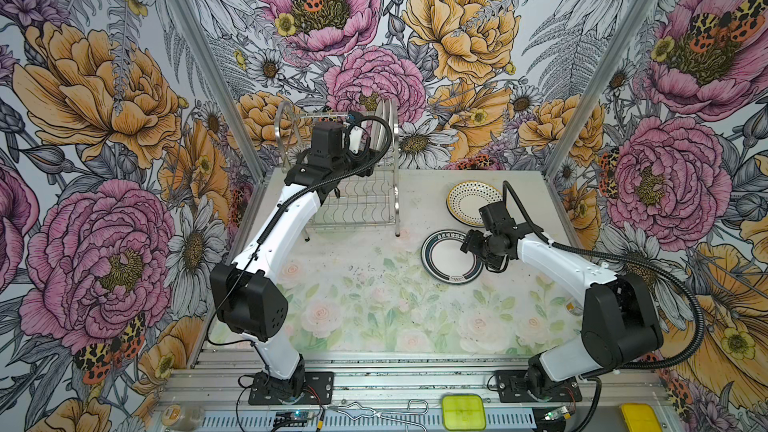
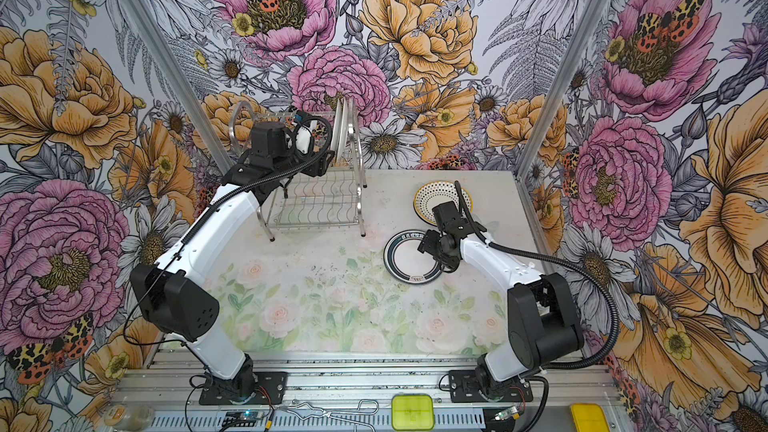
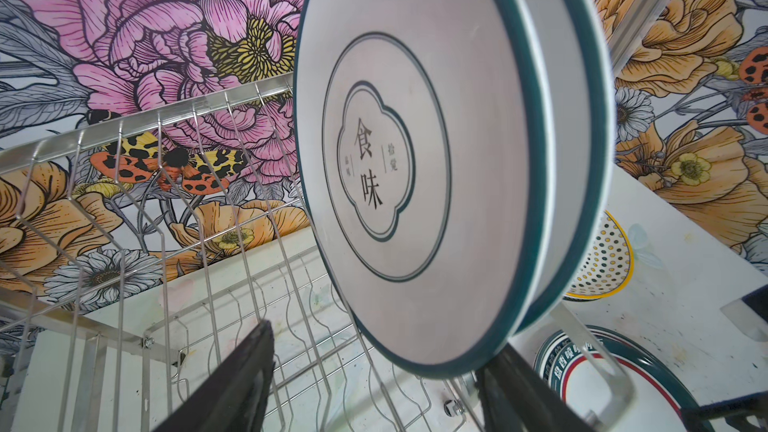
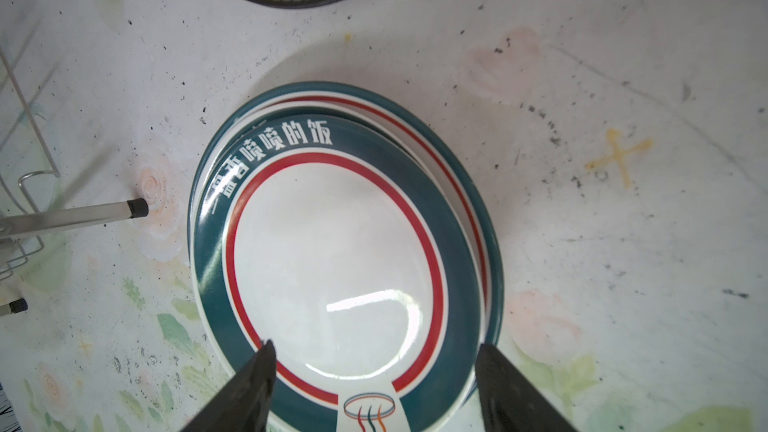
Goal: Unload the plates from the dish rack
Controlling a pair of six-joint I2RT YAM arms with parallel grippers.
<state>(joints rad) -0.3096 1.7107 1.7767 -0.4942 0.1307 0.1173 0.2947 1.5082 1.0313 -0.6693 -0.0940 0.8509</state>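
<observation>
Left hand (image 3: 380, 338): fingers (image 3: 232, 384) spread, one on each side of the lower rim of the near plate (image 3: 415, 160). Cannot tell whether either pad touches the rim. Nothing pinched.

Near plate: stands upright on edge in the upper tier of the dish rack (image 1: 357, 205), at the rack's right end in both top views. White, thin teal rim, teal ring and a lobed frame with Chinese characters on the face turned to the wrist camera. A second plate (image 3: 573, 118), also teal-rimmed, stands just behind it in the next slot, nearer the rack's right-end frame.

Right hand (image 4: 376, 347): fingers wide apart and holding nothing, hanging over the teal-and-red stack (image 4: 332, 263).

Teal-and-red stack: lies flat on the desk (image 1: 353, 284), near the rack's front right leg. The top plate sits off-centre on a like plate beneath it. White characters on the teal band, red ring inside.

Dotted plate (image 1: 469, 201): yellow-edged, flat on the desk to the right of the rack, well apart from it. Right wrist view shows a dark-rimmed plate under it.
</observation>
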